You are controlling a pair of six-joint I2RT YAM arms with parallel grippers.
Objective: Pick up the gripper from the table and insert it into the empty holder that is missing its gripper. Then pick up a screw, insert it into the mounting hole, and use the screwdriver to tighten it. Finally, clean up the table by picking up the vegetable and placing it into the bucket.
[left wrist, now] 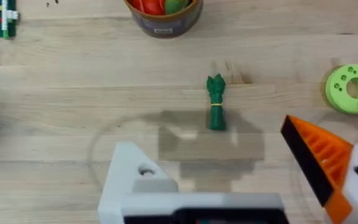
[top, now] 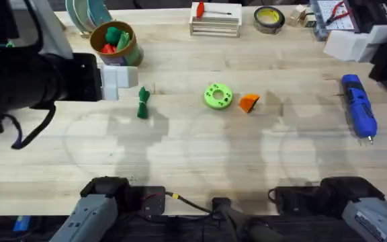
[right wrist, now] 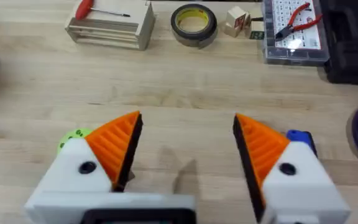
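Observation:
The orange ribbed gripper (top: 248, 102) lies on the table (top: 193, 151) just right of a bright green disc (top: 218, 96). My left gripper (left wrist: 210, 144) hangs open above the table's left side. One of its fingers is the bare white holder (left wrist: 132, 180); the other carries an orange pad. Below it lies the dark green vegetable (left wrist: 215, 102) (top: 143, 103). The gold bucket (top: 115, 44) (left wrist: 165, 15) stands at the back left with toy food inside. The blue screwdriver (top: 359, 105) lies at the right. My right gripper (right wrist: 188, 121) is open and empty at the back right. No screw can be made out.
A wooden rack (top: 215, 23) with a red-handled tool, a tape roll (top: 269, 19), small blocks and a parts tray with pliers (right wrist: 294, 28) line the back edge. Both arm bases sit at the near edge, with bare wood between them and the objects.

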